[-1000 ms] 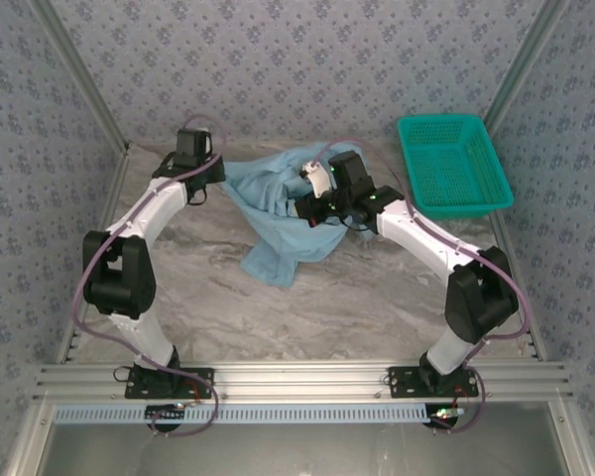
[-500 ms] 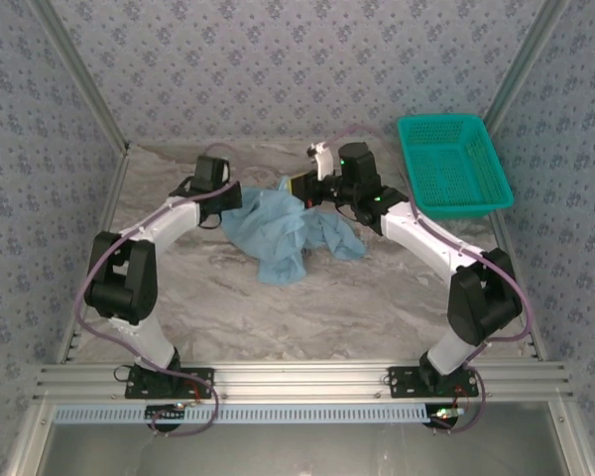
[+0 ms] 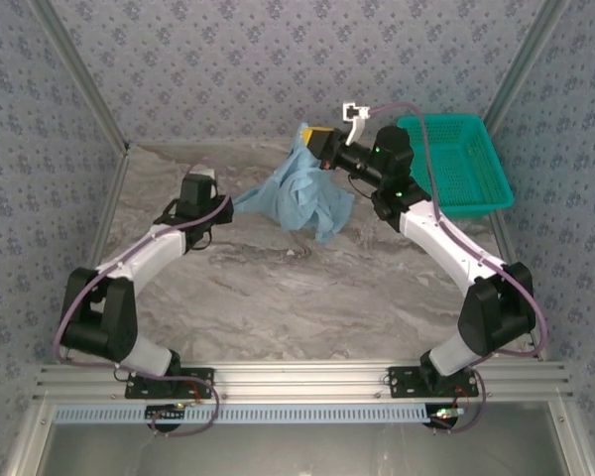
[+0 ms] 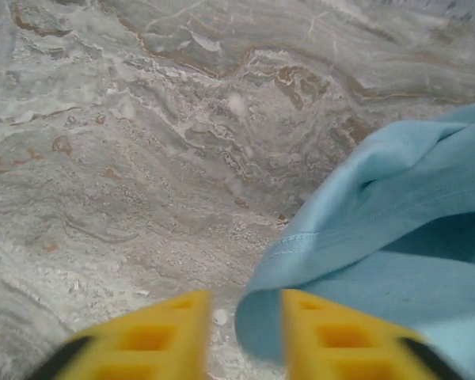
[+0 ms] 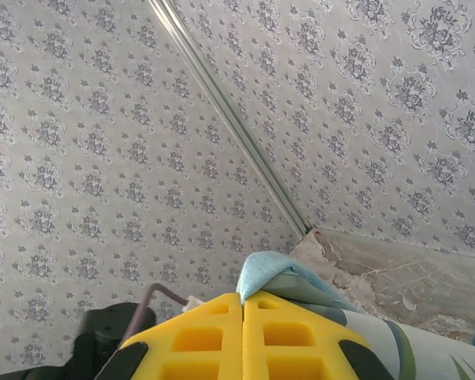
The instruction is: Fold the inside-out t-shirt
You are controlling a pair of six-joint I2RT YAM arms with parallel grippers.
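Your right gripper (image 3: pixel 319 139), pinched shut, holds the t-shirt (image 3: pixel 302 193) up for spreading. Your left gripper (image 4: pixel 245 317) gapes half open around the hem (image 4: pixel 301 239), gripping nothing; close it there next.

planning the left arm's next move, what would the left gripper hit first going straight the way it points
Most likely the t-shirt: its hemmed edge lies right ahead of the left gripper, partly between the open jaws. Beyond that comes the marble table, though depth is hard to judge.
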